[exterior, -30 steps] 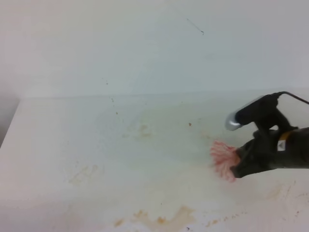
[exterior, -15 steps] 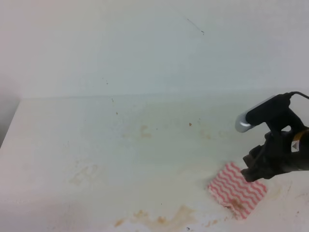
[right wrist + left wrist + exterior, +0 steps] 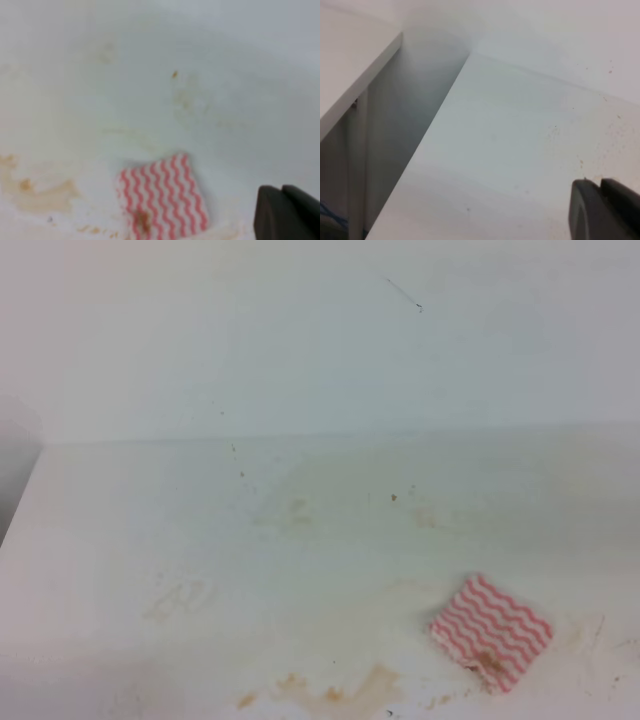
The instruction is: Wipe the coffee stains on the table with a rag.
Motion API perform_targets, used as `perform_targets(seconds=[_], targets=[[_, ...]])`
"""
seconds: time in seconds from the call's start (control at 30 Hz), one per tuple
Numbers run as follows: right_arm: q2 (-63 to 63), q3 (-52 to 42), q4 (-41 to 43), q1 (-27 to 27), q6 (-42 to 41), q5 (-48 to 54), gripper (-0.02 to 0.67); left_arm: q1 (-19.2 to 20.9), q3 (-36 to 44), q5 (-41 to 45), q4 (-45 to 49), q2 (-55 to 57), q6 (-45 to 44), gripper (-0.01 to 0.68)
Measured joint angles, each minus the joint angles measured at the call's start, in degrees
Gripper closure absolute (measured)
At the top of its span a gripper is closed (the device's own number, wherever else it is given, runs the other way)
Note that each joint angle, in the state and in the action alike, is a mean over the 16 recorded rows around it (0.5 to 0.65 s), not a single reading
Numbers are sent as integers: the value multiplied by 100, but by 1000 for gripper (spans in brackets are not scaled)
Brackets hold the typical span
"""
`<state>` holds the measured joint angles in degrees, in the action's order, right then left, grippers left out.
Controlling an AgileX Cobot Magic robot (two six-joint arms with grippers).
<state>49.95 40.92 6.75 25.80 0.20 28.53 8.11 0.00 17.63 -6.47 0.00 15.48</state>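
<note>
The rag, red-and-white zigzag striped, lies flat on the table at the front right, with a brown blotch near its front corner. It also shows in the right wrist view. The coffee stains spread as an amber puddle along the front edge, left of the rag, and show in the right wrist view. My right gripper is shut and empty, off to the right of the rag and apart from it. My left gripper is shut and empty over bare tabletop. Neither arm shows in the exterior view.
Faint tan smears mark the table's left part, and small specks lie near the middle. The table's left edge drops into a gap beside a white panel. A white wall stands behind.
The right gripper let go of the rag, which now lies spread flat on the table. The right arm drew back to the right and left the exterior view.
</note>
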Motion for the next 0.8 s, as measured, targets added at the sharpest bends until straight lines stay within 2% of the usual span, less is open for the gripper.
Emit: perform_targets(seconds=[0.23,0.43,0.57,0.8], targets=[[-2024,-840,1471,0,1545,18,644,0,0,0,0,0,0,673],[-2974,-1369,2651,0,2707,-13,645,0,0,0,0,0,0,673],[-3186,-1547,3061,0,3077,-5,647,0,0,0,0,0,0,673],[-3241,-1610,3180,-1,3200,23,649,0,0,0,-1,0,0,673]])
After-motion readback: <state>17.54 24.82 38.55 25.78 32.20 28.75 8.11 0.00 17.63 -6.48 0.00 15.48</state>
